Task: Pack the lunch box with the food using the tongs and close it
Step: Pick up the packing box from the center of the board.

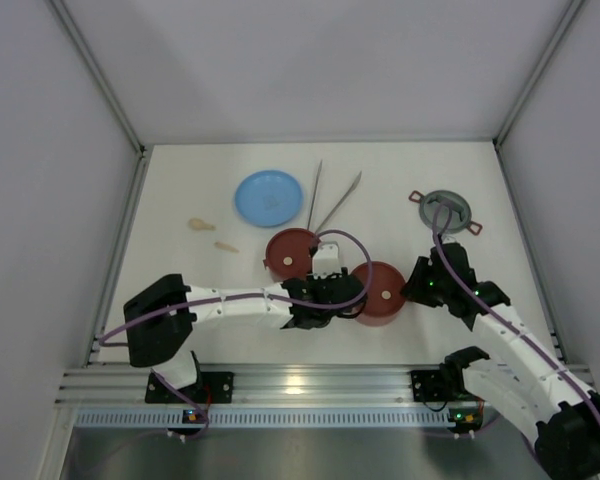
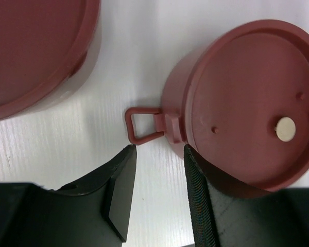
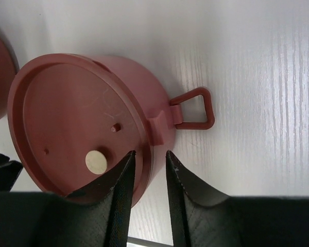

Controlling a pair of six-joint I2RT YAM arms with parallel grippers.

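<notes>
Top view: the lunch box is in pieces on the table point(image 1: 180, 180). The centre bowl point(image 1: 292, 253) sits mid-frame with a flat red lid on. The second bowl point(image 1: 380, 293), also lidded, sits lower right of it, and the two are apart. The grey lid point(image 1: 446, 211) with red handles lies alone toward the right of the frame.

The tongs point(image 1: 315, 195) lie in a narrow V above the centre bowl, just right of the blue plate point(image 1: 268, 197), with neither arm on them. The food point(image 1: 200, 224) that I can see is two pale bits left of the plate, on bare tabletop. They are too small to tell more.

Left gripper point(image 2: 158, 152): jaws apart, with only tabletop between them. The second bowl's loop handle point(image 2: 144, 126) sits just above the gap, not inside it. One finger lies close along the bowl's wall, and I cannot tell if it touches.

Right gripper point(image 3: 150, 157): the fingers point(image 3: 180, 200) straddle the second bowl's rim at the bottom of the frame, one over the lid and one outside the wall. It is not clenched on the rim, merely around it. A pale disc point(image 3: 96, 161) on the lid sits beside the inner finger.
</notes>
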